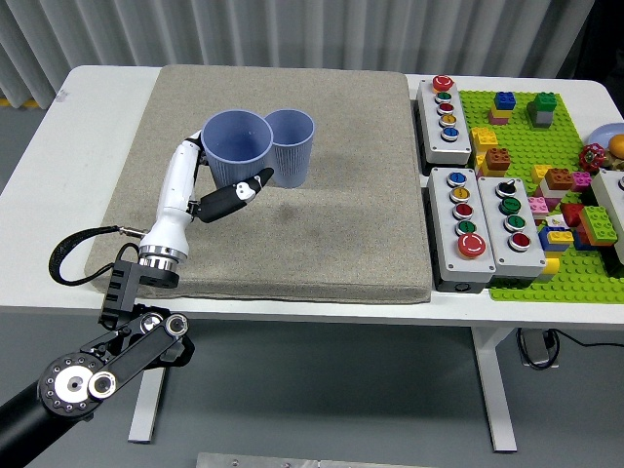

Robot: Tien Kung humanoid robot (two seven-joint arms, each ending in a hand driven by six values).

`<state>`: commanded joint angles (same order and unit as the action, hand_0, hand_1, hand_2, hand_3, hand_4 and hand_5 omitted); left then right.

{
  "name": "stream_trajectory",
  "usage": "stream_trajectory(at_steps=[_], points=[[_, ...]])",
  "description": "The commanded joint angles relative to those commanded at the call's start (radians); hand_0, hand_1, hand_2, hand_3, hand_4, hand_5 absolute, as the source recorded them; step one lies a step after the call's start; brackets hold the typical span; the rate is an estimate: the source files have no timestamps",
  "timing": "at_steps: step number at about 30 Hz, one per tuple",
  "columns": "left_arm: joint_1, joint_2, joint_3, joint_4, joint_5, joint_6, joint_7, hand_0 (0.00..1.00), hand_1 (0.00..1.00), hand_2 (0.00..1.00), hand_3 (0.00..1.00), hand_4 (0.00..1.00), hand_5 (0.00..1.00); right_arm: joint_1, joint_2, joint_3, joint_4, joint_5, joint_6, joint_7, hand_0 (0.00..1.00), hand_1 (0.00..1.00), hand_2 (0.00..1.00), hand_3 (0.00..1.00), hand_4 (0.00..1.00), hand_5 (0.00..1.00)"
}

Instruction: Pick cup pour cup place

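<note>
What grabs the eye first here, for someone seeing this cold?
The left hand holding a blue cup up over the grey mat, right beside a second blue cup standing upright on the mat's far middle. After that, the colourful clutter at the right: button boxes and a green brick baseplate scattered with bricks.
</note>
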<state>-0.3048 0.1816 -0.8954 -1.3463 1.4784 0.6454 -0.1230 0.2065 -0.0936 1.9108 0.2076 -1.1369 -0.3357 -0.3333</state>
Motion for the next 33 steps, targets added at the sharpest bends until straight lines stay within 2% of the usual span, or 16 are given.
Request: stream_trajectory(at_steps=[4,11,17,23,28,33], points=[[0.02,-0.001,0.019,-0.004,-0.024,0.0,-0.023,0.441,0.427,0.485,0.503,0.753,0.28,-0.002,0.0,0.0,0.0,0.005,0.0,0.002,0.675,0.614,0.566,0.581,0.002,0.169],[0.028,-0.028,0.067,0.051,-0.107,0.0,-0.101,0.455,0.449,0.511,0.513,0.747,0.288,-0.002,0.003,-0.003,0.0,0.005,-0.003,0.0,0.675,0.615,0.565,0.581,0.002,0.17],[-0.007,-0.062,0.116,0.162,-0.225,0.0,-0.21,0.466,0.459,0.521,0.516,0.744,0.292,0.003,0.004,-0.012,0.0,0.016,-0.01,0.004,0.674,0.615,0.565,0.58,0.002,0.171],[-0.043,-0.083,0.153,0.238,-0.226,0.0,-0.21,0.479,0.465,0.532,0.514,0.744,0.298,-0.001,0.006,-0.014,0.001,0.011,-0.013,0.0,0.674,0.615,0.565,0.579,0.002,0.176],[-0.074,-0.11,0.176,0.331,-0.282,0.0,-0.268,0.482,0.472,0.538,0.515,0.746,0.302,-0.005,0.007,-0.013,0.002,0.005,-0.014,-0.003,0.674,0.615,0.565,0.579,0.002,0.178],[-0.091,-0.127,0.179,0.39,-0.322,0.0,-0.303,0.487,0.475,0.541,0.516,0.75,0.307,-0.003,0.007,-0.012,0.002,0.002,-0.014,-0.004,0.674,0.615,0.566,0.579,0.002,0.178]])
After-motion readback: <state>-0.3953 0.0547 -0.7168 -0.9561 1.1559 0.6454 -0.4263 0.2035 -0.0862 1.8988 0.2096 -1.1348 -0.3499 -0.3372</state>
